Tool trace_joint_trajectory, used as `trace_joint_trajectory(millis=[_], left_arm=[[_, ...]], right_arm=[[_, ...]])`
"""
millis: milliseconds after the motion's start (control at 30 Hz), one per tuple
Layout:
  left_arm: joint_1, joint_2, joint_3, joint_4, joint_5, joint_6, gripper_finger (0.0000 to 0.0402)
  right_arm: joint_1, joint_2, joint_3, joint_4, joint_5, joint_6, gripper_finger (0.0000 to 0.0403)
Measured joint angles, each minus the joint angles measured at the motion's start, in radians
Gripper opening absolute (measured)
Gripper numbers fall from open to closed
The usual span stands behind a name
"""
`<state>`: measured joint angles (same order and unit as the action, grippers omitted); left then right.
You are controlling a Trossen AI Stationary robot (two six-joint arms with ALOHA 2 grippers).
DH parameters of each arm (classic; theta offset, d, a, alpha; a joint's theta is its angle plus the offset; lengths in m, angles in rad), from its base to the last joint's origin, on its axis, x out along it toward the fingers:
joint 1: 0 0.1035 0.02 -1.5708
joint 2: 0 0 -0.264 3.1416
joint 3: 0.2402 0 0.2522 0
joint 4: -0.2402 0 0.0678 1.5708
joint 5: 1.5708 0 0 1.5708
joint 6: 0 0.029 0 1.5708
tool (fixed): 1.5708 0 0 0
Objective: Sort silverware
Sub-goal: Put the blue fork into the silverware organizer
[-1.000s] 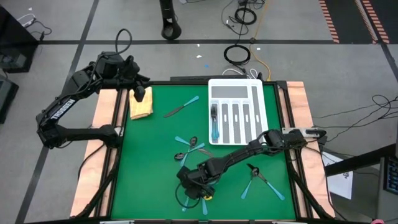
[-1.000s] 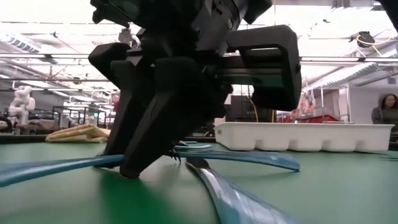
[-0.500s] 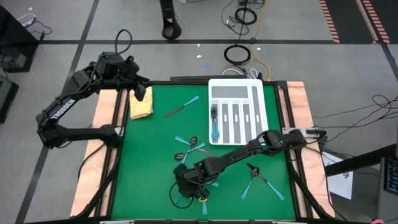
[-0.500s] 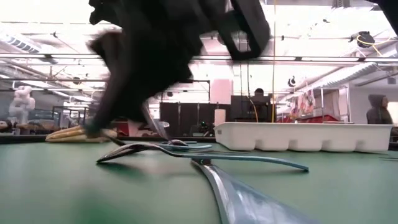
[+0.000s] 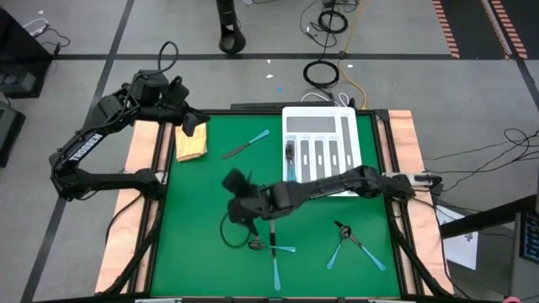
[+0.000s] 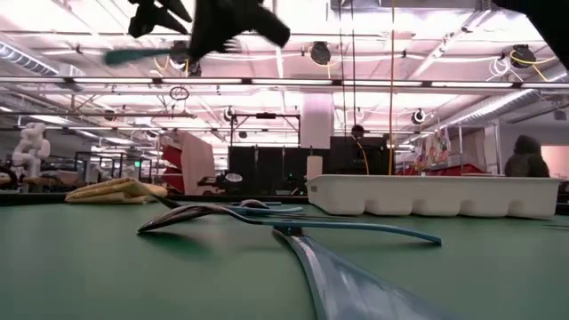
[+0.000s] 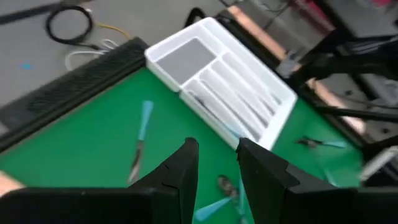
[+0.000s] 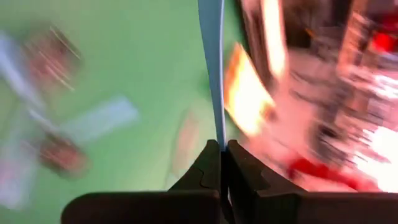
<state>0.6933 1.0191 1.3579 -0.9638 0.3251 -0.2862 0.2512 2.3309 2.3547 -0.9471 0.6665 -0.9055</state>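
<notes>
Above the middle of the green mat (image 5: 194, 210), I am running the right gripper (image 5: 238, 204) with its fingers clenched on one blue-handled utensil (image 8: 212, 68), the handle pointing straight out past the fingertips. I am judging the white tray (image 5: 320, 151) to lie just beside this arm, while the left gripper (image 5: 187, 123) is waiting, fingers parted and empty, at the far corner near a yellow cloth (image 5: 191, 145). Motion blur is hiding the utensil's head, so I cannot tell fork, knife or spoon; the other pieces (image 5: 354, 242) are lying scattered on the mat.

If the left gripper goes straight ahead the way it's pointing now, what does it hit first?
Judging from its wrist view, the left gripper aims down over the green mat. It would probably reach the white tray or the mat right at its near edge, well past the lone blue-handled knife. Depth is uncertain.
</notes>
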Motion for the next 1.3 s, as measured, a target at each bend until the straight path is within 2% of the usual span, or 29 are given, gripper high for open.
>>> trace_joint_trajectory(millis=[100,300,433,533,633,767,933,1033,1133,1300], left_arm=[[0.000,0.000,0.000,0.023,0.055,-0.023,0.0121],[0.000,0.003,-0.041,0.108,0.225,-0.079,0.0121],[0.000,0.020,-0.088,0.248,0.387,-0.160,0.0121],[-0.007,0.030,-0.131,0.435,0.506,-0.275,0.0121],[-0.014,0.050,-0.143,0.580,0.645,-0.381,0.0121],[-0.045,0.075,-0.143,0.745,0.821,-0.508,0.0121],[-0.110,0.109,-0.143,0.826,0.906,-0.600,0.0121],[-0.157,0.139,-0.143,0.831,0.922,-0.618,0.0121],[-0.201,0.164,-0.144,0.875,0.932,-0.626,0.0121],[-0.263,0.184,-0.143,1.014,0.956,-0.664,0.0121]], right_arm=[[-0.014,-0.024,-0.002,0.005,0.131,-0.081,0.0000],[-0.025,-0.140,0.001,0.091,0.238,-0.195,0.0000],[-0.018,-0.213,0.001,0.214,0.228,-0.311,0.0000],[-0.009,-0.263,0.002,0.272,0.220,-0.379,0.0000],[0.005,-0.297,0.002,0.290,0.280,-0.493,0.0000],[0.026,-0.328,0.002,0.290,0.268,-0.577,0.0000],[0.051,-0.340,0.002,0.386,0.267,-0.813,0.0000],[0.057,-0.338,0.001,0.458,0.198,-0.934,0.0000],[0.053,-0.338,0.001,0.505,0.149,-0.999,0.0000],[0.035,-0.338,0.001,0.525,0.144,-1.040,0.0000]])
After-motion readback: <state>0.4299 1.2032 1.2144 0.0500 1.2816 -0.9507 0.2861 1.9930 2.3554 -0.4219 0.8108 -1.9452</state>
